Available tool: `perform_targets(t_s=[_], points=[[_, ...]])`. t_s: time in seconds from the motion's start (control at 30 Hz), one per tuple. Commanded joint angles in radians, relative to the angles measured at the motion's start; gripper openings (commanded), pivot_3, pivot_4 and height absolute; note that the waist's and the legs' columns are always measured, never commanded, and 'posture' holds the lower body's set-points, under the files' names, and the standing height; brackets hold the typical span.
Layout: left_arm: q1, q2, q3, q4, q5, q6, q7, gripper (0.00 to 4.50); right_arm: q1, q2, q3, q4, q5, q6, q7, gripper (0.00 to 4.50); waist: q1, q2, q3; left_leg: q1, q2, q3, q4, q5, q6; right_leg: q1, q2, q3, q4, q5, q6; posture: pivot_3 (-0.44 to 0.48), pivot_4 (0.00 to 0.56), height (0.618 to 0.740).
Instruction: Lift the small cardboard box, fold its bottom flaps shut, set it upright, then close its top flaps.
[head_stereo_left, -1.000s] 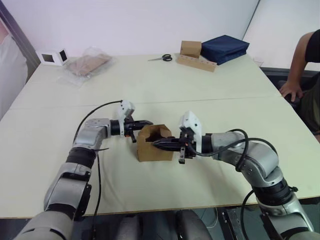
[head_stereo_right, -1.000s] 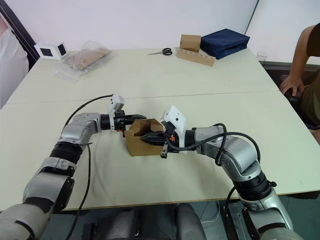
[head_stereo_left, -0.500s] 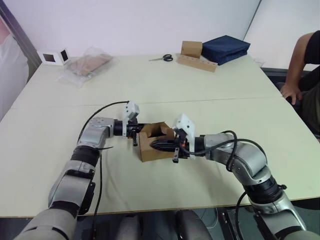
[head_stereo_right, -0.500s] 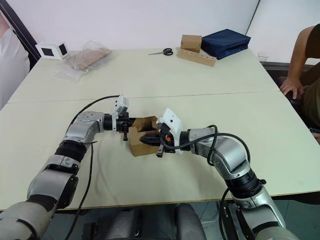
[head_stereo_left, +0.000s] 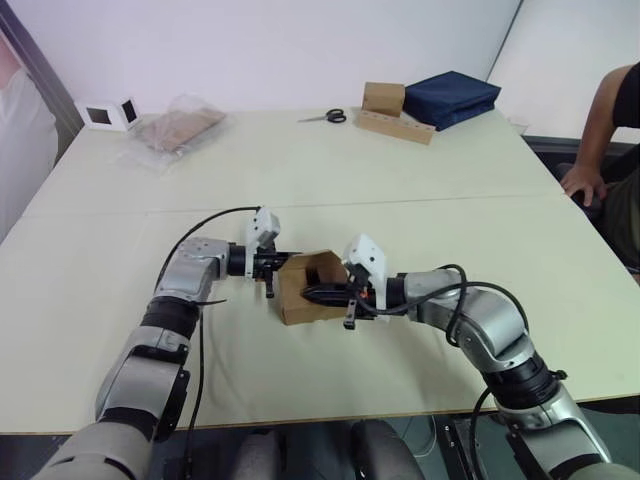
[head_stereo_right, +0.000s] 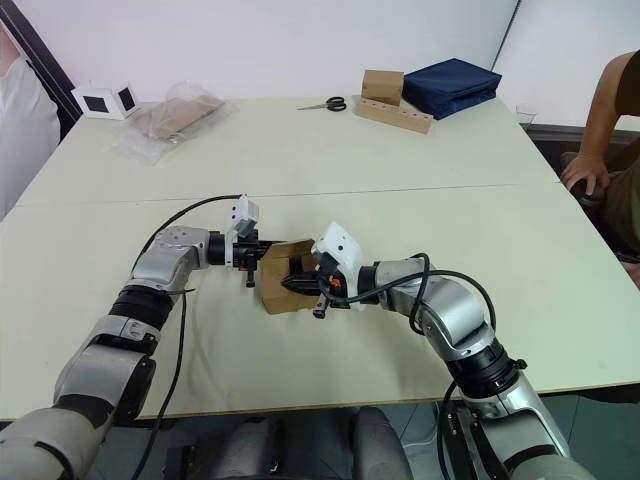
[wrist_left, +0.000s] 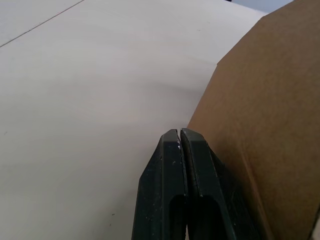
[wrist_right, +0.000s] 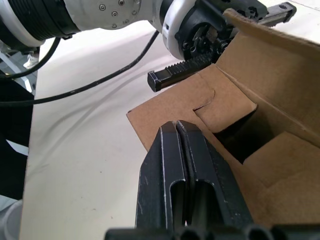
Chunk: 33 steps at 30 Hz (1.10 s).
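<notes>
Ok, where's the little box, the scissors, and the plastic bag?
box (head_stereo_left: 300, 300), left eye view, on its front side wall.
scissors (head_stereo_left: 327, 116), left eye view, on the dark handles.
bag (head_stereo_left: 176, 127), left eye view, on the clear plastic over the brown pieces.

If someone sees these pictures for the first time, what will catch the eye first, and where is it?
First comes the small cardboard box near the table's front middle, its top flaps open, squeezed between two arms. The left claw, shut, presses its outer side; the right claw, also shut, reaches to its opening. Farther back lie scissors and a navy bag, and a person's hand rests at the right edge.
</notes>
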<state>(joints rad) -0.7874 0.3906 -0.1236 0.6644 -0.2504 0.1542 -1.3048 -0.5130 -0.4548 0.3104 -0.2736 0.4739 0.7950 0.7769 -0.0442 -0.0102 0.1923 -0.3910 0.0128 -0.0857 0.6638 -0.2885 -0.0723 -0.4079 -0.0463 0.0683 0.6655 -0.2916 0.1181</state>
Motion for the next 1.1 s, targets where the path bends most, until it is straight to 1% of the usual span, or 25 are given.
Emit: perform_targets(t_s=[0.03,0.17,0.33,0.43,0.5,0.6,0.7,0.83,1.0,1.1], points=[[0.0,0.029,0.045,-0.045,-0.014,-0.014,0.009,0.02,0.003,0.007,0.02,0.035,-0.029,0.005,-0.002,0.0,0.0,0.0,0.0,0.0,0.0,0.0,0.0,0.0,0.0,0.0,0.0,0.0,0.0,0.0,0.0,0.0,0.15,0.74],[0.015,0.073,0.099,-0.138,-0.059,0.037,0.024,0.02,-0.007,0.008,-0.012,0.02,-0.015,0.003,-0.007,0.0,0.0,0.0,0.0,0.0,0.0,0.0,0.0,0.0,0.0,0.0,0.0,0.0,0.0,0.0,0.0,0.0,0.15,0.74],[0.085,0.151,0.149,-0.322,-0.115,0.137,0.026,0.02,-0.011,0.003,-0.059,-0.013,0.011,0.024,-0.015,0.0,0.0,0.0,0.0,0.0,0.0,0.0,0.0,0.0,0.0,0.0,0.0,0.0,0.0,0.0,0.0,0.0,0.15,0.74],[0.14,0.202,0.189,-0.46,-0.184,0.248,0.039,0.02,-0.008,0.0,-0.078,-0.032,0.018,0.032,-0.019,0.0,0.0,0.0,0.0,0.0,0.0,-0.001,0.0,0.0,0.0,0.0,0.0,0.0,0.0,0.0,0.0,0.0,0.15,0.74],[0.195,0.244,0.224,-0.576,-0.269,0.374,0.041,0.02,-0.005,-0.004,-0.092,-0.046,0.025,0.039,-0.021,0.0,0.0,0.0,0.0,0.0,0.0,-0.001,0.0,0.0,0.0,0.0,0.0,0.0,0.0,0.0,0.0,0.0,0.15,0.74],[0.284,0.285,0.242,-0.722,-0.358,0.493,0.051,0.02,0.002,-0.006,-0.108,-0.064,0.035,0.05,-0.028,0.0,-0.001,0.0,0.0,0.0,0.001,-0.001,0.0,0.0,0.0,0.0,0.0,0.0,0.0,0.0,0.0,0.0,0.15,0.74],[0.352,0.28,0.23,-0.798,-0.379,0.527,0.091,0.02,0.011,-0.005,-0.114,-0.079,0.04,0.061,-0.037,0.0,0.002,0.0,0.0,0.0,0.001,0.0,0.0,0.0,0.0,0.0,0.0,0.0,0.0,0.0,0.0,0.0,0.15,0.74],[0.398,0.257,0.193,-0.833,-0.376,0.53,0.127,0.02,0.017,-0.003,-0.119,-0.093,0.042,0.072,-0.049,0.0,0.003,0.0,0.0,0.0,0.001,0.0,0.0,0.0,0.0,0.0,0.0,0.0,0.0,0.0,0.0,0.0,0.15,0.74],[0.401,0.219,0.151,-0.844,-0.369,0.517,0.167,0.02,0.015,-0.005,-0.136,-0.112,0.054,0.089,-0.061,0.0,0.002,0.0,0.0,0.0,0.001,0.0,0.0,0.0,0.0,0.0,0.0,0.0,0.0,0.0,0.0,0.0,0.15,0.74],[0.402,0.203,0.109,-0.843,-0.334,0.49,0.189,0.02,0.017,-0.012,-0.14,-0.122,0.06,0.097,-0.063,0.0,0.001,0.0,0.0,0.0,0.001,0.0,0.0,0.0,0.0,0.0,0.0,0.0,0.0,0.0,0.0,0.0,0.15,0.74]])
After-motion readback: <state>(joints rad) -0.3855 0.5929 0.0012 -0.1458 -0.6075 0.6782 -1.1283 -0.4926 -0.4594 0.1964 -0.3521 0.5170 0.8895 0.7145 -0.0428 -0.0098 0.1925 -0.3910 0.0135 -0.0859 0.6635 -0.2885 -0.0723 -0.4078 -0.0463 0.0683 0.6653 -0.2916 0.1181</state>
